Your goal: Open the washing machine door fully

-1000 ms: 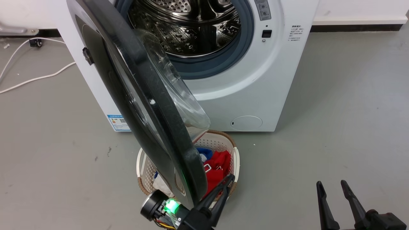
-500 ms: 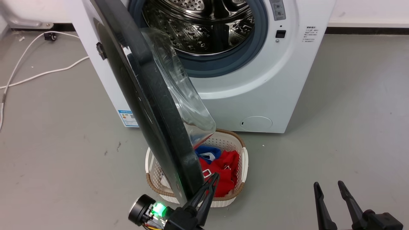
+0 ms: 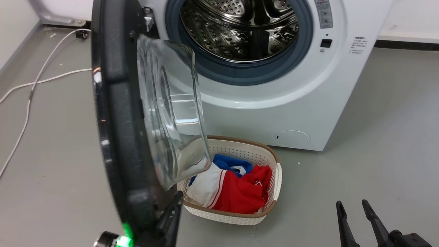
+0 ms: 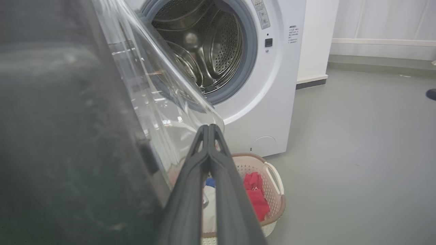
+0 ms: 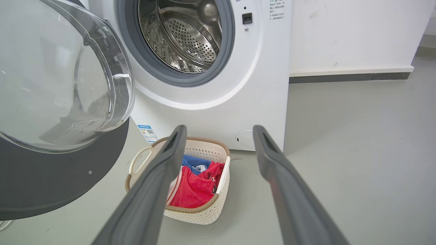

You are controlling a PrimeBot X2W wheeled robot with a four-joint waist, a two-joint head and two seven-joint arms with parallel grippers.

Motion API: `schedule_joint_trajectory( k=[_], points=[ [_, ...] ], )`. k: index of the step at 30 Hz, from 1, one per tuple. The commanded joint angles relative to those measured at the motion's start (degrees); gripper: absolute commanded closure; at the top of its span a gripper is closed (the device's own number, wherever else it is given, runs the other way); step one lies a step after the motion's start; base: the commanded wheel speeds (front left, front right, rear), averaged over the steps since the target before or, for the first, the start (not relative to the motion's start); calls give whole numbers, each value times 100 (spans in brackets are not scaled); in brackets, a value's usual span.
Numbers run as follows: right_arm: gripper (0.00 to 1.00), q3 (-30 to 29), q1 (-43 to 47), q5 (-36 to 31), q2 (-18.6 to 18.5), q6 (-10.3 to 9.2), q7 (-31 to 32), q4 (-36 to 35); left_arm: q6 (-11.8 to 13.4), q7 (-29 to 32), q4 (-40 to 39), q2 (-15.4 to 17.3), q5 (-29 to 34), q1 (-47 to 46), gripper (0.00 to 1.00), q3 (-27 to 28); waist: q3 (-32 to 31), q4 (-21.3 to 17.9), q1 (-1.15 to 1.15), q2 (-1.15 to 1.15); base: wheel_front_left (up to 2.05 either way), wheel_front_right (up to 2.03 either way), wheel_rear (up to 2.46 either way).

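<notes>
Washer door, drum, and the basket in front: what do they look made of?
Washing machine door: glossy black ring, likely plastic; clear bulging window, probably glass, sharp reflections. Drum: polished steel, mirror shine, punched holes. Basket: moulded white plastic, woven-look perforations, brown rim.

One white boxy front-loading washing machine (image 3: 274, 103); one round glossy black glass-windowed door (image 3: 116, 103) at its left; one cream perforated plastic basket (image 3: 236, 216) before it.

The washing machine door (image 3: 116, 113) is standing out left of the washing machine (image 3: 274, 109), while a basket (image 3: 240, 218) holding clothes (image 3: 236, 195) is sitting before it.
</notes>
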Motion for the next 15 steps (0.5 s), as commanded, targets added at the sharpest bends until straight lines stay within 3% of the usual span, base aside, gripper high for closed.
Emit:
schedule_joint_trajectory(
  k=[1, 15],
  points=[
    [0, -4, 25, -25, 10, -1, -10, -1, 66, 28, 20, 102, -40, -70, 100, 178, -10, 45, 0, 0, 0, 0, 0],
    [0, -8, 64, -37, 10, -1, -10, 27, 336, 21, -279, 297, -108, 282, 100, 1075, -17, 414, 0, 0, 0, 0, 0]
  ],
)
